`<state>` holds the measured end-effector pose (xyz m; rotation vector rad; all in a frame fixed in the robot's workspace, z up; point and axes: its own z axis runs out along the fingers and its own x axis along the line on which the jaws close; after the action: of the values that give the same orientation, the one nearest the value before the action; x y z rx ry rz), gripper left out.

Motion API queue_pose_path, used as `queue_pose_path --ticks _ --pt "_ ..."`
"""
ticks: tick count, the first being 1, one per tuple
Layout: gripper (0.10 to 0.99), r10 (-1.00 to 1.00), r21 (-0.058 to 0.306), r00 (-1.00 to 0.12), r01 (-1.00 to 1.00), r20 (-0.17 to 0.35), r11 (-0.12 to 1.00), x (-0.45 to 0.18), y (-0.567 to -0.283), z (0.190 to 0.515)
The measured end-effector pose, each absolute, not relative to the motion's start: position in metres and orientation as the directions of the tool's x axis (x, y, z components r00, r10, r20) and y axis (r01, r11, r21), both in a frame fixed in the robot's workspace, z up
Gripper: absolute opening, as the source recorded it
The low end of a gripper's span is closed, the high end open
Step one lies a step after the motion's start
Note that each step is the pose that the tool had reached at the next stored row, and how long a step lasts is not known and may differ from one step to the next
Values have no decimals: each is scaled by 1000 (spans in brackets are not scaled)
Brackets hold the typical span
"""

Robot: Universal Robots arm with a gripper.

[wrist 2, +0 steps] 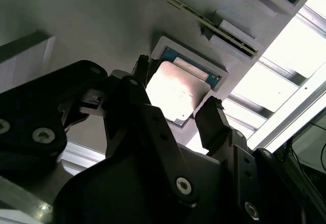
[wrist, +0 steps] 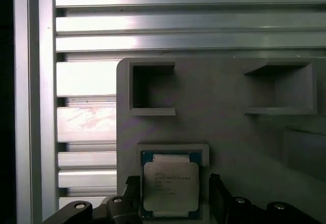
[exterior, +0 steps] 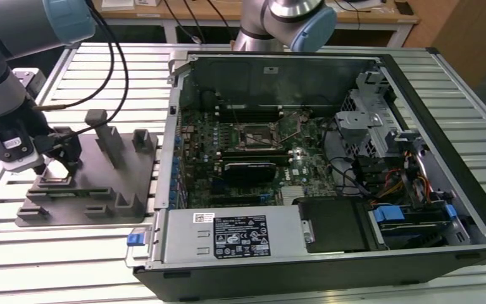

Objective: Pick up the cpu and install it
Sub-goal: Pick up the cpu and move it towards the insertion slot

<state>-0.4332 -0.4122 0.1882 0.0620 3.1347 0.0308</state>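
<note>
The small flat square cpu [wrist: 170, 187], smooth silver-white metal top over a thin darker rim, lies in a shallow square recess of the matte grey plastic holder tray [wrist: 224, 132] with boxy upright posts. The tray sits on the ribbed aluminium table [wrist: 86, 122], at the exterior view's left of the open black computer case [exterior: 311, 282]. The black jaws stand released, straddling the cpu, gripping nothing.

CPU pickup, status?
Pincer open, straddling the cpu. It sits in the grey holder tray, in its recess, not lifted. No obstruction seen.
</note>
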Motion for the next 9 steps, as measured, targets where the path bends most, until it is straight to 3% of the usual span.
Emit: queue_pose_path --ticks 9 --pt "647 40 23 -999 40 -5 999 -433 -412 183"
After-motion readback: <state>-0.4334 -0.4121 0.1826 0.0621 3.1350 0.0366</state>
